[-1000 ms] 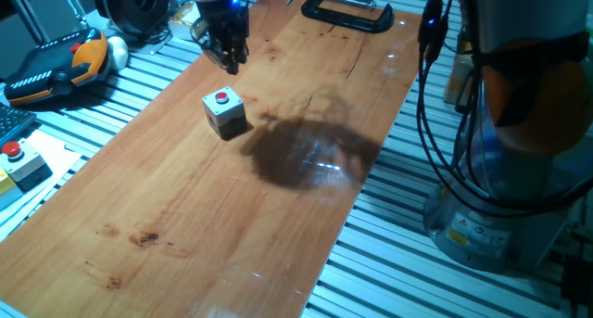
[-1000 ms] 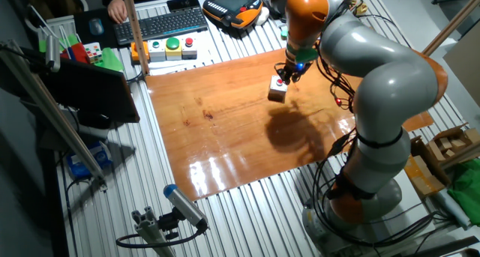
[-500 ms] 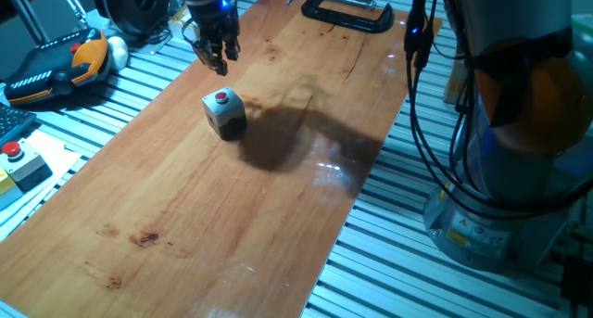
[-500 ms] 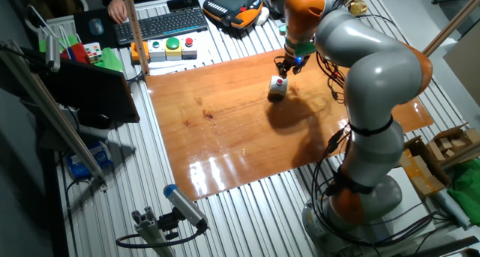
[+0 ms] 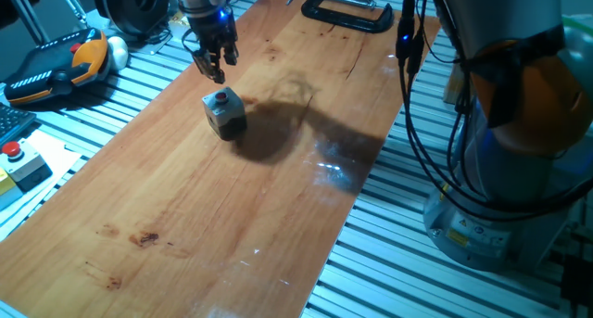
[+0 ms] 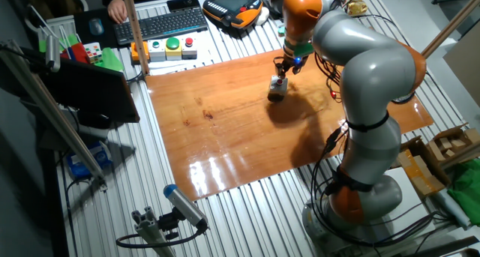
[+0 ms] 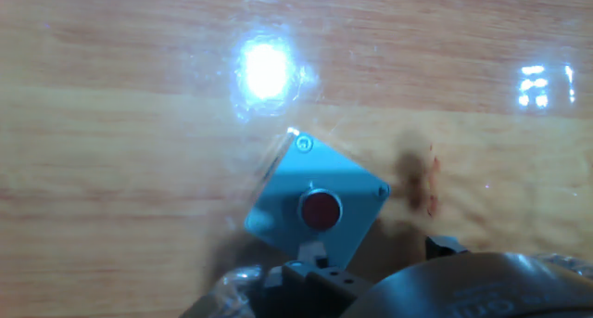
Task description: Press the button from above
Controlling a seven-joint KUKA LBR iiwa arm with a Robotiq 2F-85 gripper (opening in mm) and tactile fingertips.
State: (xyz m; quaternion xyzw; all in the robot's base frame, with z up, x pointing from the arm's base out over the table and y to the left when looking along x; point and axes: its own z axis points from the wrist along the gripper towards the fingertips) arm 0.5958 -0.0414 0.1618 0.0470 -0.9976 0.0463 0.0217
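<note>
- The gripper (image 5: pixel 214 69) hangs just above the button (image 5: pixel 220 99), its dark fingers pointing down at the wooden board (image 5: pixel 232 197); a blue light glows on the wrist above them.
- In one fixed view the fingertips stand a little up and to the left of the button's housing, apart from it, with a strip of board showing between.
- In the other fixed view the gripper (image 6: pixel 281 68) sits right over the button (image 6: pixel 279 83), and the gap between the two is too small to judge there.
- The fingers are part open: one fixed view shows them apart, and the hand view shows only dark parts of the hand along its lower edge.
- The button is a small red round cap on top of a light-grey cube box, which stands on the far part of the board, near its left edge as one fixed view sees it.
- In the hand view the button (image 7: pixel 321 209) lies low in the middle, its square housing turned corner-up like a diamond, with a small screw at the top corner; bright reflections lie on the board (image 7: pixel 111 151) above it.
- A black clamp (image 5: pixel 347 12) grips the far edge of the board, well apart from the button.
- A second red button on a light-grey box (image 5: pixel 16 162) sits off the board at the left.
- The arm's shadow falls on the wood just beside the button's housing.
</note>
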